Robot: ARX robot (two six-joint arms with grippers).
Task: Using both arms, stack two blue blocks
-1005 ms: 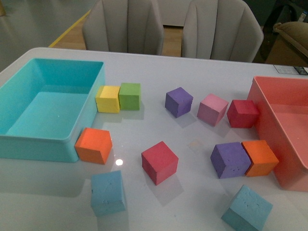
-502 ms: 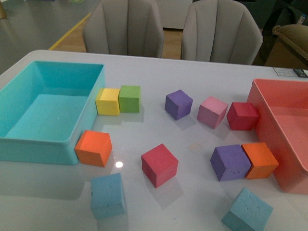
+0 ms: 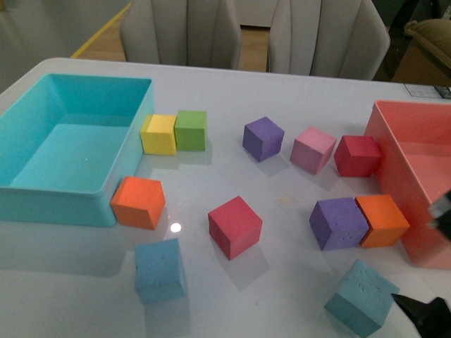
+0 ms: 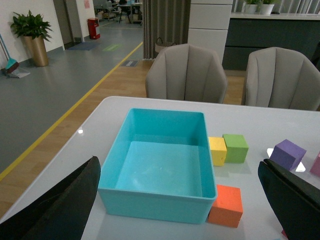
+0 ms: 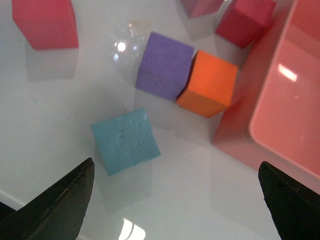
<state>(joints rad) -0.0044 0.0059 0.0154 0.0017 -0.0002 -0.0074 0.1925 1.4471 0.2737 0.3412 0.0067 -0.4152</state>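
Blue block (image 5: 125, 141) below r. gripper (image 5: 175, 165), jaws spread wide, not touching.

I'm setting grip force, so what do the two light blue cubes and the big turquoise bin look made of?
Left light blue cube and right light blue cube: probably foam, matte, with small pits and no glare. Big turquoise bin: likely moulded plastic, smooth walls with a faint sheen.

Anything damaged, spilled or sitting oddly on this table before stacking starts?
Nothing is spilled or visibly damaged. The one small oddity is that the right blue block, in front of the pink bin, sits turned diagonally, while the left blue block lies closer to square. They are far apart and not yet stacked.
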